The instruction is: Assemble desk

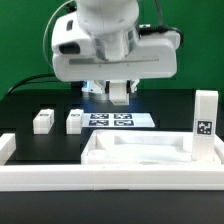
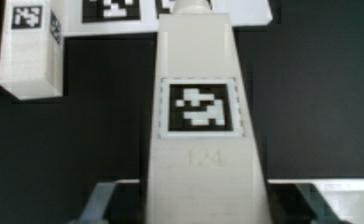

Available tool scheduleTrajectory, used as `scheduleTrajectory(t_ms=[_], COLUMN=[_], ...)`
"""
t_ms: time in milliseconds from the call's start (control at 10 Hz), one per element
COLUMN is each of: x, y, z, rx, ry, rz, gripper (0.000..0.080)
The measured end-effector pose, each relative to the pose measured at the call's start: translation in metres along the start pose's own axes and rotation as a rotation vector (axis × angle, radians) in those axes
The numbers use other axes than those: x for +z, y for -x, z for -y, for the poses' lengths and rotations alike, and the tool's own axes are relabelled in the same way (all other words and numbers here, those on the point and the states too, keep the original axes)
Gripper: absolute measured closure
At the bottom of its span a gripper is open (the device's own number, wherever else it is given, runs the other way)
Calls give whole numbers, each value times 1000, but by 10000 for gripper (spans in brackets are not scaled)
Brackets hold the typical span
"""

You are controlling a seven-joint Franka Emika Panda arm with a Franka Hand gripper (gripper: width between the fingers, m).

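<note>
Jaws pinching square white plastic leg post (image 2: 200, 60), fingertips cut off, tag (image 2: 198, 108) crisp, embossed mark (image 2: 204, 158) below blurred, rimmed tabletop panel (image 1: 140, 150) near, matte black worktop (image 1: 25, 105)

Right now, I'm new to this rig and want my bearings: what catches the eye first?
The big white arm's gripper grips a tagged leg post above the marker board. An upright leg post stands at the exterior view's right, by the tabletop panel.
</note>
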State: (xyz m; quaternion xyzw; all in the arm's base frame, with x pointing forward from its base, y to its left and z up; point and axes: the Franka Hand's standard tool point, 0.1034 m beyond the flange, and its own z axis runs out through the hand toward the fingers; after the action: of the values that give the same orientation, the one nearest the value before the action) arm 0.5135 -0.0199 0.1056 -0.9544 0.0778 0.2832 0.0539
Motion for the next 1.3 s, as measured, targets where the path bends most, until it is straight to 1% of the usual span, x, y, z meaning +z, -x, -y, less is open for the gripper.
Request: scheduleTrajectory(t_ms=[100, 200, 300, 400, 500, 700, 800, 900, 1000, 1100, 1200, 1300], x=[-7, -35, -66, -91, -105, -101, -103, -107, -101, -103, -108, -101], y=[0, -9, -21, -30, -37, -38, -40, -50, -54, -59, -64, -62], z=[9, 19, 14, 1, -6, 0, 0, 2, 9, 12, 11, 13], rx=[78, 135, 159, 173, 184, 186, 188, 190, 182, 176, 164, 146], ry=[-16, -84, -137, -149, -156, -153, -151, -143, -126, -112, -85, -55], rz=[-9, -46, -104, -173, -284, -427, -477, -589, -703, -796, -936, -1028], gripper=[509, 509, 509, 509, 509, 509, 509, 509, 509, 509, 509, 509])
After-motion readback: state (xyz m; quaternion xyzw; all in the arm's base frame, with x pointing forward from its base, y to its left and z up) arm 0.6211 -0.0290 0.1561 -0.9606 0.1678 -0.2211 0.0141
